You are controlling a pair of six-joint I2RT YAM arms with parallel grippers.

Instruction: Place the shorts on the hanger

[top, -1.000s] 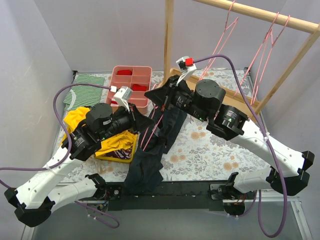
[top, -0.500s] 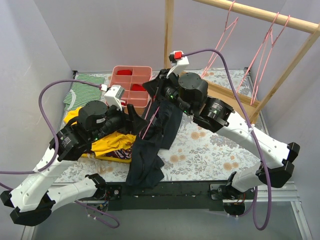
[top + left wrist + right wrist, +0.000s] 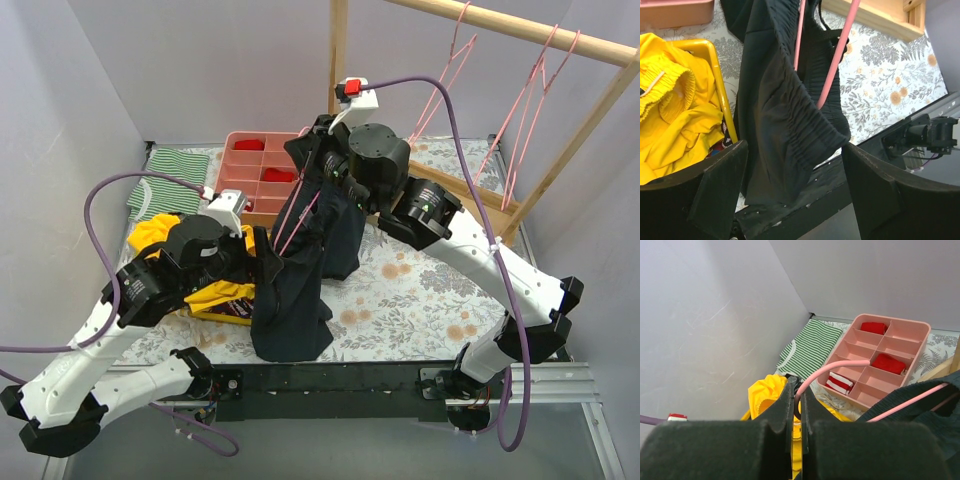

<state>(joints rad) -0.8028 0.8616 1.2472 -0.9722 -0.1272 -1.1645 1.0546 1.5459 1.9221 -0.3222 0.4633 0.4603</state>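
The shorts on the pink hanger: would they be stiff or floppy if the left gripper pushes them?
Probably floppy: the shorts hang in limp folds from the hanger. They may slip off, seemingly only draped over thin wire. A push by the open left gripper would likely swing the fabric, not shift it whole.

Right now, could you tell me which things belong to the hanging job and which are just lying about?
Job: shorts, hanger, right hand shut on the hanger, left hand open by the shorts.
Lying about: yellow garment, striped cloth, pink tray, rack, spare hangers.
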